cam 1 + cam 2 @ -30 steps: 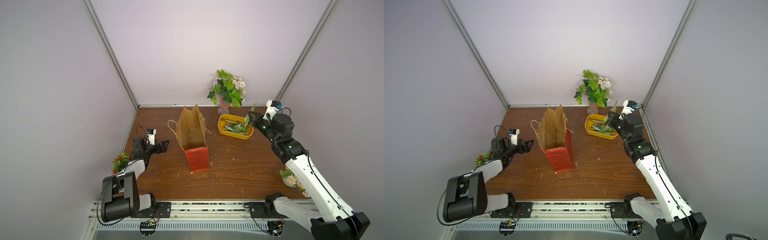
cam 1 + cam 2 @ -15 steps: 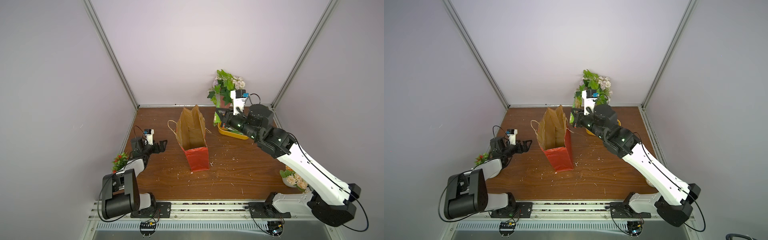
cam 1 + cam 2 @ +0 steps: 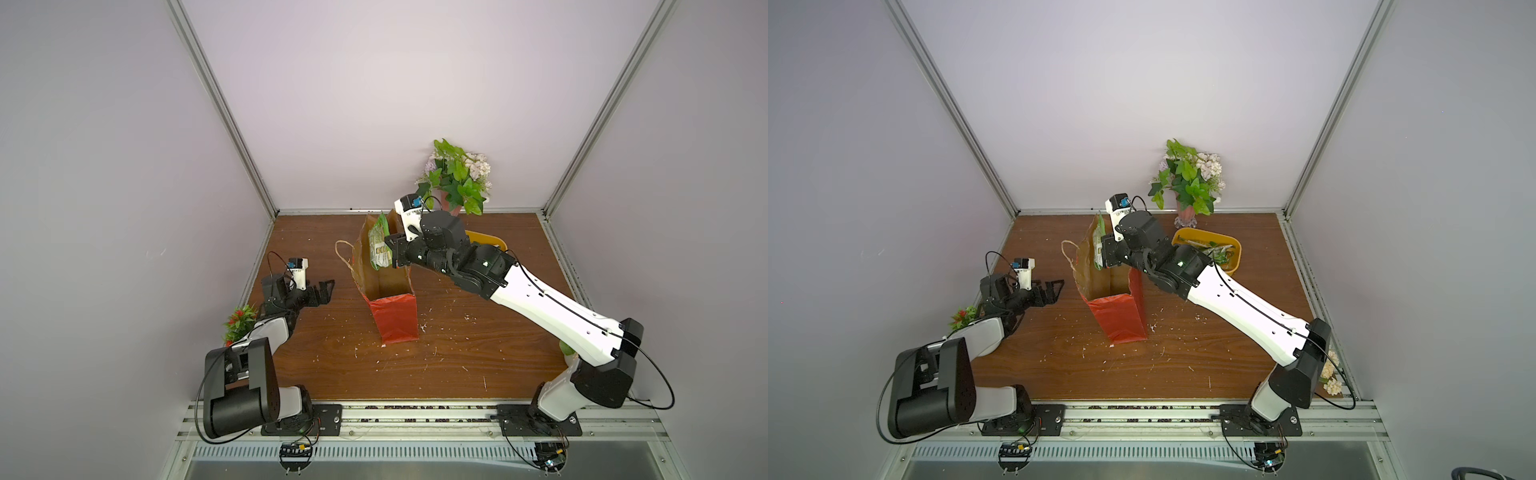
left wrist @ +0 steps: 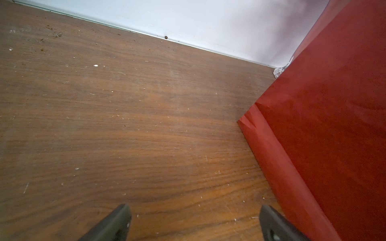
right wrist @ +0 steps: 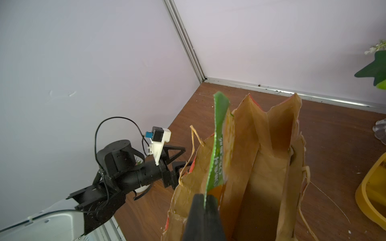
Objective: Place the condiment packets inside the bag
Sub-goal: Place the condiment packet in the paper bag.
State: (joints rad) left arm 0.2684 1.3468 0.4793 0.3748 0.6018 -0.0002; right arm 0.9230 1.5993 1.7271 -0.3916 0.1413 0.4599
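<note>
The bag (image 3: 395, 320) stands upright mid-table, red outside and brown inside, its mouth open; both top views show it (image 3: 1119, 316). My right gripper (image 3: 392, 253) (image 3: 1105, 255) hovers over that mouth, shut on one green condiment packet (image 3: 379, 245) (image 5: 217, 150) that hangs edge-on above the bag's brown inside (image 5: 269, 167). More condiment packets (image 3: 1219, 253) lie in the yellow tub (image 3: 1235, 266). Low over the wood, left of the bag, my left gripper (image 3: 326, 286) (image 4: 193, 208) is open and empty, close to the bag's red side (image 4: 334, 125).
A leafy plant with pale flowers (image 3: 457, 178) stands at the back wall behind the tub. A small red-flowered plant (image 3: 240, 322) sits by the left arm. Pale flowers (image 3: 1331, 374) rest at the right front. Walls close in on three sides.
The right arm has swung left from the yellow tub to above the bag's mouth, carrying the green packet. The left gripper has barely shifted.
</note>
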